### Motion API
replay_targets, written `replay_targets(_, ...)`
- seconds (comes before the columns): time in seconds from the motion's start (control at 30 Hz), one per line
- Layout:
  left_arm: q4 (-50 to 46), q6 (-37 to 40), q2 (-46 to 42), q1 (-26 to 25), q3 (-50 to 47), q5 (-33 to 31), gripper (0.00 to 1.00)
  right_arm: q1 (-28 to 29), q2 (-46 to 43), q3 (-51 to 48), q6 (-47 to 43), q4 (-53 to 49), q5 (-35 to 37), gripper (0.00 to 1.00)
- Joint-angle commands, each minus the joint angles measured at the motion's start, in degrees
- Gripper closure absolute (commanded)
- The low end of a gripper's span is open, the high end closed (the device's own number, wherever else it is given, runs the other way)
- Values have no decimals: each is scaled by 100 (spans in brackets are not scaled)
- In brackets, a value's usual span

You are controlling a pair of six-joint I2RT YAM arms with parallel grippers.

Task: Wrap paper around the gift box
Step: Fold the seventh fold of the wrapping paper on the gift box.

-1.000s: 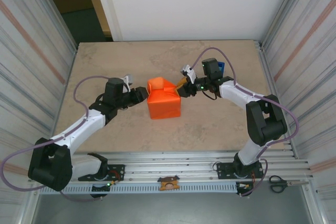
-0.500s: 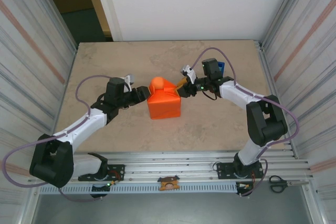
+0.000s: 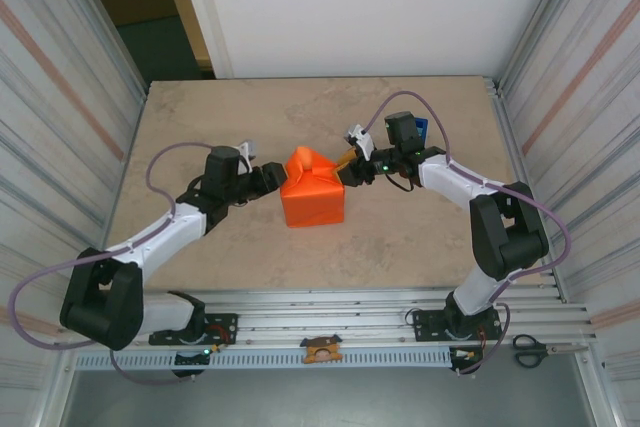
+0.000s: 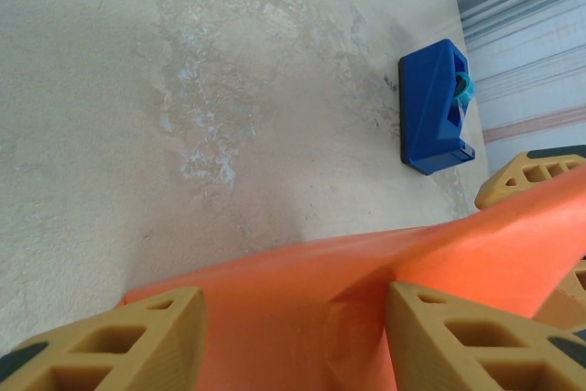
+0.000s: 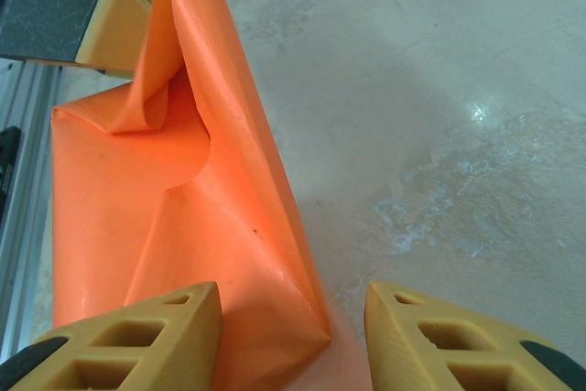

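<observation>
Top external: paper (image 3: 312, 192), folded into a blocky bundle, sits mid-table. Left gripper (image 3: 272, 179) at its left edge, right gripper (image 3: 350, 169) at its far-right corner.
Left wrist: fingers (image 4: 156, 341) spread, paper ridge between them; blue tape dispenser (image 4: 438, 107) beyond.
Right wrist: fingers (image 5: 137, 341) spread, straddling a paper fold.

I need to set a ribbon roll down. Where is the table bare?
Bare: the far-left corner of the stone tabletop, and the near strip between the orange paper parcel and the metal rail. Crowded: mid-table, where the left gripper and right gripper flank it, blue tape dispenser beyond.
</observation>
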Motion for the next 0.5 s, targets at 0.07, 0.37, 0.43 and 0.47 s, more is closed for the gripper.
replay_targets(0.07, -70, 405, 59, -5, 223, 311, 45, 195, 137, -276, 85, -602, 277, 55)
replay_targets(0.37, -707, 935, 409, -29, 434, 674, 45, 204, 166, -246, 122, -589, 277, 55)
replay_targets(0.43, -856, 1004, 429, -46, 442, 614, 46, 204, 164, -248, 121, -600, 297, 55)
replay_targets(0.47, -923, 1051, 429, -62, 446, 596, 46, 204, 164, -246, 120, -600, 304, 55)
